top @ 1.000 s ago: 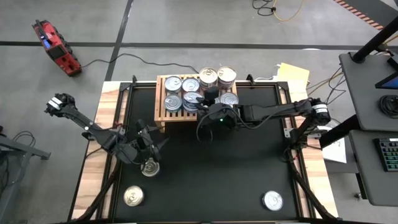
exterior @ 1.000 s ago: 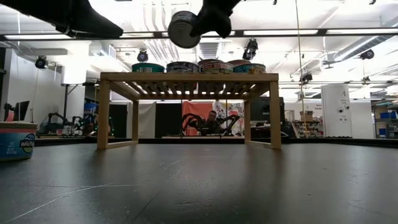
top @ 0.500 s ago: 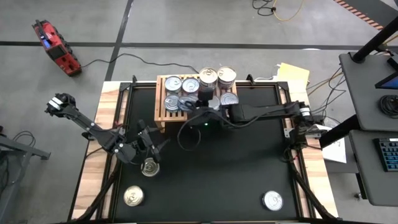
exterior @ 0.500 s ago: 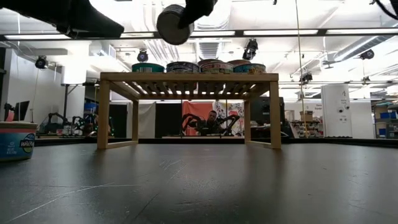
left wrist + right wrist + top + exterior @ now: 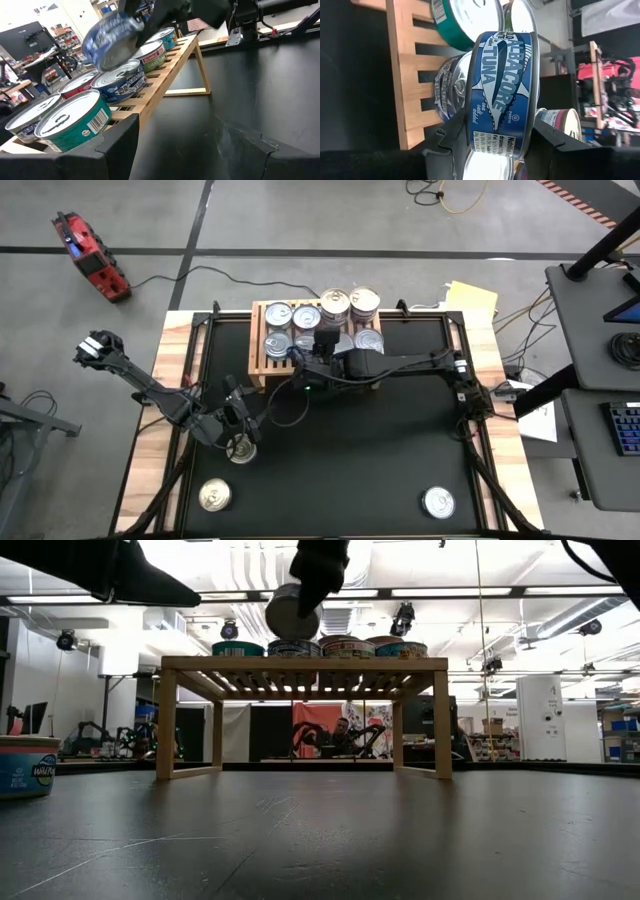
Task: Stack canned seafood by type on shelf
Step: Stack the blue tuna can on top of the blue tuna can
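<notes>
Right wrist view: right gripper (image 5: 490, 150) clamped on blue tuna tin (image 5: 502, 90), tilted above shelf (image 5: 262, 362) front row. Rigid, fairly light, slick-walled; best pinched across the side wall. Left gripper (image 5: 240, 430) spread, empty, well above table tin (image 5: 239, 449).

Blue albacore tuna tin (image 5: 502, 92) on edge above slatted wood shelf (image 5: 258, 366) tins (image 5: 279, 314).
</notes>
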You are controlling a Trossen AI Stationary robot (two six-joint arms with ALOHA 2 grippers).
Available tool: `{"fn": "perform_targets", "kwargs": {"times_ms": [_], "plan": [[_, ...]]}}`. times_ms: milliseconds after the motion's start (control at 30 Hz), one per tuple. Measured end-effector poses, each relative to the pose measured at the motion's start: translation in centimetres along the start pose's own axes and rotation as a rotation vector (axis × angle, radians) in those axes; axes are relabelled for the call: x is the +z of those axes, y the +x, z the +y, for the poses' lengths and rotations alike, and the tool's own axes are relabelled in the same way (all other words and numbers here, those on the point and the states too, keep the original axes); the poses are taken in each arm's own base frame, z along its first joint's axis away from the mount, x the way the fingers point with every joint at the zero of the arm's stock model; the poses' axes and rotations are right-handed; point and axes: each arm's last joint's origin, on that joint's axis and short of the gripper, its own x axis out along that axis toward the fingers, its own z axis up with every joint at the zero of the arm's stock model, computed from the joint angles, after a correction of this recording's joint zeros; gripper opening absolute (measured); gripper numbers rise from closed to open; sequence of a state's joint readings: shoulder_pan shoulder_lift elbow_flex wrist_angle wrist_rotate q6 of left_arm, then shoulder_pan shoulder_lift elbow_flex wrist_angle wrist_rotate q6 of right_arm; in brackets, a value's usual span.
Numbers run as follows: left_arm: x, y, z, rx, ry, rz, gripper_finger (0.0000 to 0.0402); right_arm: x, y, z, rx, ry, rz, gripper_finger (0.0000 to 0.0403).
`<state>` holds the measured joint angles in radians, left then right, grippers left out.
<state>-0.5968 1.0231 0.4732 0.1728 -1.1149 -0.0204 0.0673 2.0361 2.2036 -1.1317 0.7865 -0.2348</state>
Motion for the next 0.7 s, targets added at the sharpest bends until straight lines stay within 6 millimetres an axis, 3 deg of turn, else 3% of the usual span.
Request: {"fn": "perform_targets", "kwargs": {"times_ms": [700], "plan": [[0.64, 0.14, 0.20, 0.016, 0.118, -0.024, 0.0233, -0.07, 0.91, -0.37, -0.017, -0.009, 0.017, 0.0132]]}}
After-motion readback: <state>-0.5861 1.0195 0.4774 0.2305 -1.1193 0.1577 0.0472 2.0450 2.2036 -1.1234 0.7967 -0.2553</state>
